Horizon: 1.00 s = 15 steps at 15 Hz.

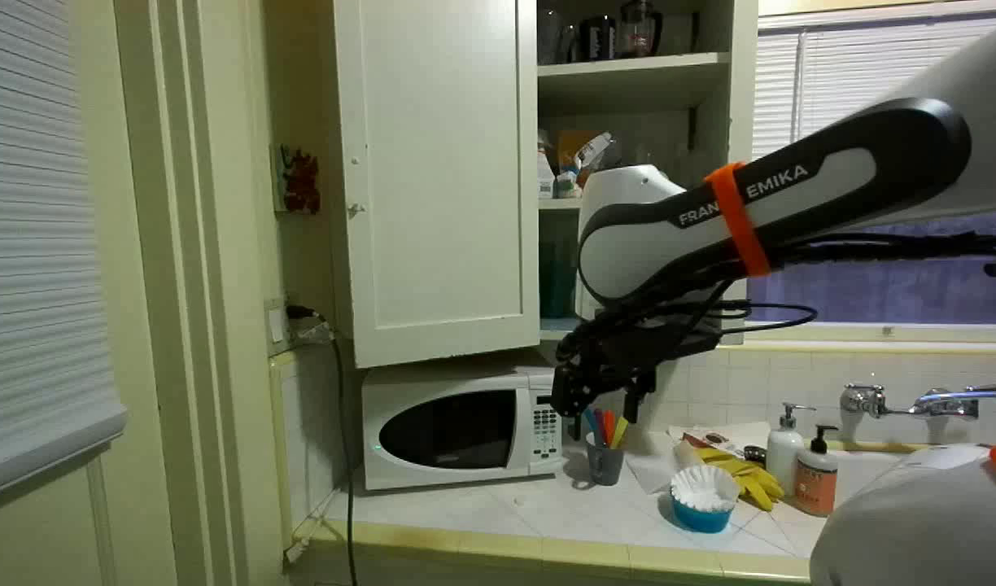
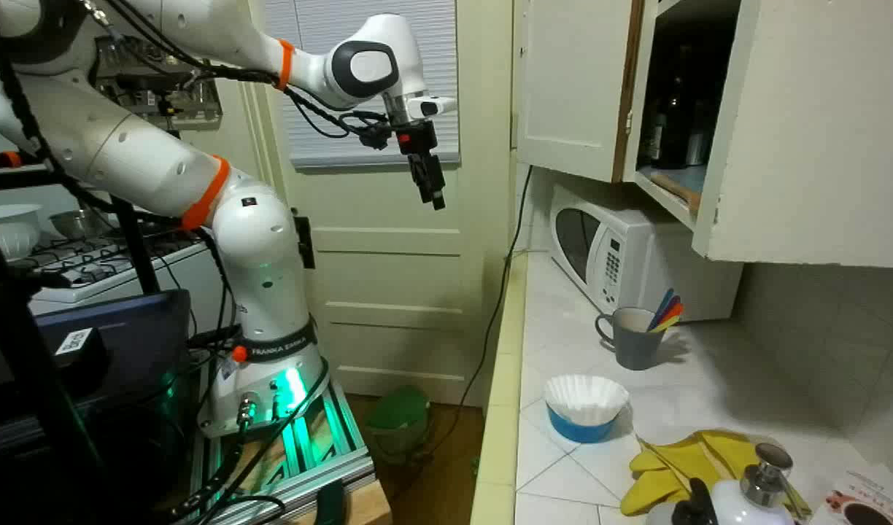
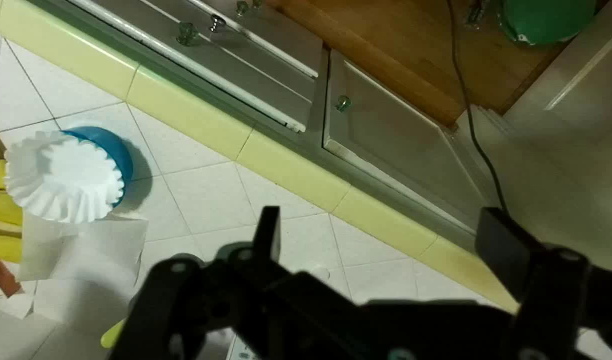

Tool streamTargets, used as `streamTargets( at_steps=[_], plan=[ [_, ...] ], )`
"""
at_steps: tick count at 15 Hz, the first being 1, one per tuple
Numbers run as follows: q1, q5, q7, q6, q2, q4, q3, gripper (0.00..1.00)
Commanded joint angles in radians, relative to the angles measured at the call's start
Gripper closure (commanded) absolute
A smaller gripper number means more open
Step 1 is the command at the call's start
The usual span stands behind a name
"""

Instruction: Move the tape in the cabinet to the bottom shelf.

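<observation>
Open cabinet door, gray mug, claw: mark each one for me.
Open cabinet door [image 1: 445, 175]: in an exterior view, on its flat middle panel.
Gray mug [image 2: 636, 350]: in an exterior view, on its outer side below the rim.
Claw [image 3: 381, 230]: in the wrist view, midway between its parted fingertips.

In an exterior view we read "FRAN" and "EMIKA" on either side of an orange band on the robot arm, up and right of the microwave; in an exterior view, "FRANKA EMIKA" on the base collar, left of the microwave. The microwave's keypad is too small for us.
</observation>
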Motion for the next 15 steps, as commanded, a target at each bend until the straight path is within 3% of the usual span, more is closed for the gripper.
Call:
streamTargets(
  at_steps=[1,9,15],
  plan=[
    [0.001,-0.001,0.000,-0.003,0.001,-0.007,-0.001,0.00],
    [-0.004,0.018,0.029,0.025,0.008,-0.019,-0.003,0.00],
    [-0.164,-0.010,0.111,0.073,-0.003,0.104,-0.103,0.00]
  ],
)
